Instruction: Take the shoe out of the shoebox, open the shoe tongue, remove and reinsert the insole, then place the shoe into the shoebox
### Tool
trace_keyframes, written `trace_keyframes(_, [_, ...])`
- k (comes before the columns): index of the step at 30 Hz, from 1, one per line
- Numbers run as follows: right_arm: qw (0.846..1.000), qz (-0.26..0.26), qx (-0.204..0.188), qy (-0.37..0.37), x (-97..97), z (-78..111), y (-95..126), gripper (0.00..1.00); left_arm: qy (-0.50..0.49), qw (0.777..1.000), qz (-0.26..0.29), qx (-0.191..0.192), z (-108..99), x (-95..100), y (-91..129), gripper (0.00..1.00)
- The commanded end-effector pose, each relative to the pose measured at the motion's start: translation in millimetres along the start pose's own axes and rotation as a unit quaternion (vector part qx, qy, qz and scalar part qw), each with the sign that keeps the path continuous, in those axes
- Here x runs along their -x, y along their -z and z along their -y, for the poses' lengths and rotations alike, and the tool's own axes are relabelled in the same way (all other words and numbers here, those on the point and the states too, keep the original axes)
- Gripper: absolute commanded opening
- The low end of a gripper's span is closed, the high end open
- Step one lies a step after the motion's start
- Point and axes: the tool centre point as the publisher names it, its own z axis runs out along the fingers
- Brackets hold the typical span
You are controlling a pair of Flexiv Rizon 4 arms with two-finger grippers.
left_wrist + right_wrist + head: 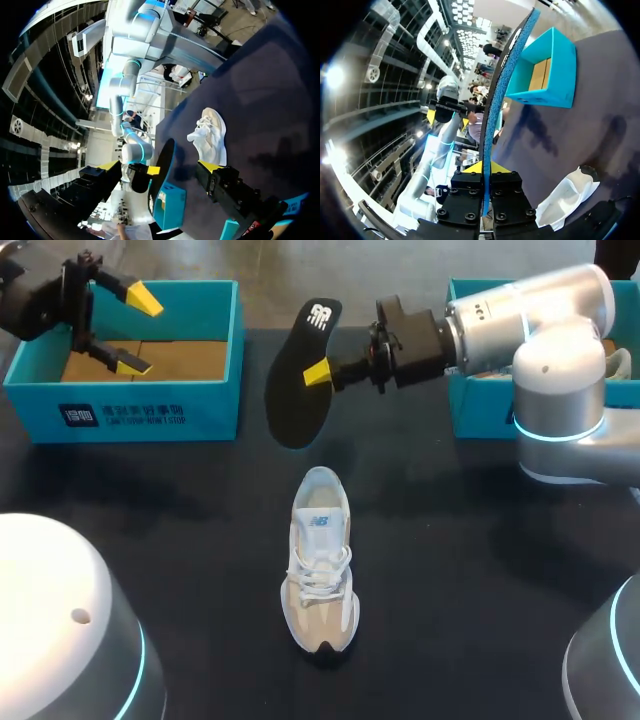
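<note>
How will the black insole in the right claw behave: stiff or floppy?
Probably fairly stiff: the insole holds its shape though the right claw pinches only one edge. Likely light, being thin seen edge-on. It may pivot in that narrow pinch.

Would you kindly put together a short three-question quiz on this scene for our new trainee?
1. True or false: the right gripper holds the insole in the air.
2. Fill in: the shoe rests on the ____.
3. The left gripper is: A open and empty; B shut on the shoe; C shut on the insole.
Key: 1 true; 2 table; 3 A.
</note>
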Motion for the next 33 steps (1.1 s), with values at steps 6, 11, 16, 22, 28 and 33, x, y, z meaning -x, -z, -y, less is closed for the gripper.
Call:
trace_keyframes(6, [1.000, 0.001, 0.000, 0.000, -0.1, 0.4, -1, 0.00, 0.000, 1.000, -0.001, 0.000, 0, 0.1, 0, 1.00])
trace_keyframes(11, [1.000, 0.001, 0.000, 0.000, -0.1, 0.4, -1, 0.00, -0.012, 1.000, -0.022, 0.002, 3, -2.4, -1, 1.00])
trace_keyframes(16, [1.000, 0.026, -0.005, 0.012, 18.2, 10.5, 7, 0.00, -0.012, 0.998, -0.066, 0.023, 9, -19.1, 1, 1.00])
trace_keyframes(22, [0.997, 0.046, -0.014, 0.061, 30.2, 17.0, 15, 0.00, -0.003, 0.994, -0.096, 0.048, 15, -39.2, 13, 1.00])
trace_keyframes(28, [0.994, 0.048, 0.010, 0.097, 43.7, 17.8, 22, 0.00, -0.019, 0.989, -0.121, 0.083, 24, -58.6, 13, 1.00])
trace_keyframes(33, [0.992, 0.053, 0.010, 0.112, 54.7, 12.6, 23, 0.00, -0.005, 0.989, -0.125, 0.079, 30, -76.6, 10, 1.00])
